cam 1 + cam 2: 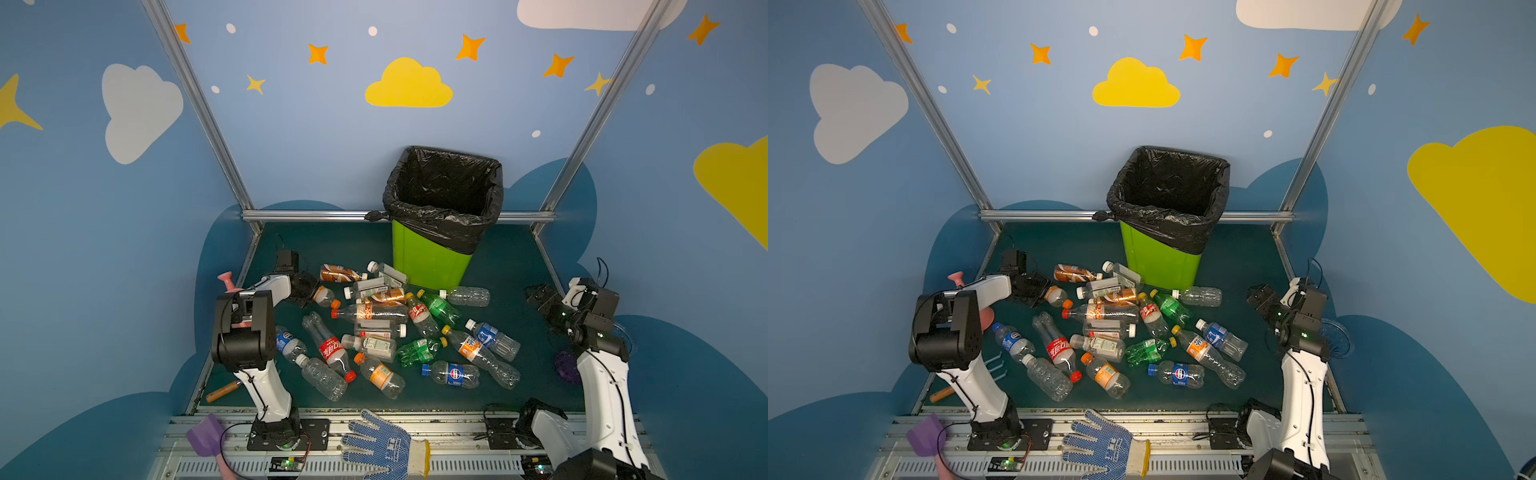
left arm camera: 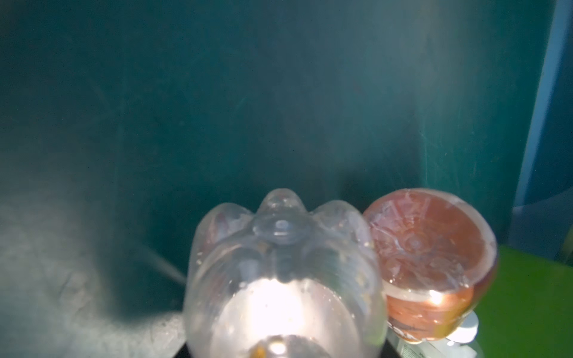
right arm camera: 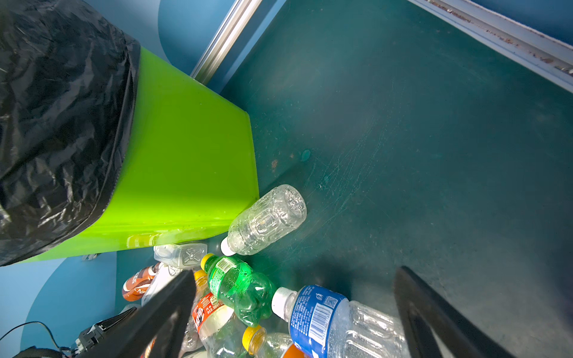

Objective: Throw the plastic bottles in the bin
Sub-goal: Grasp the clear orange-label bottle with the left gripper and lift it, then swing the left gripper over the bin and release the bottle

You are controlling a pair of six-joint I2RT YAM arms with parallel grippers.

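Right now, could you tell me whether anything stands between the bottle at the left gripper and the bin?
Yes: a brown-labelled bottle and white-capped bottles lie between the orange-capped bottle at the left gripper and the bin.

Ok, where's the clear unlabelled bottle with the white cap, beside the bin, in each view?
Top view: the clear white-capped bottle lies by the green bin, at its near right corner.
Top view: the bottle, same spot.
Left wrist: not in it.
Right wrist: the bottle beside the bin's corner, cap toward a green bottle.
Shared landmark: the bin.
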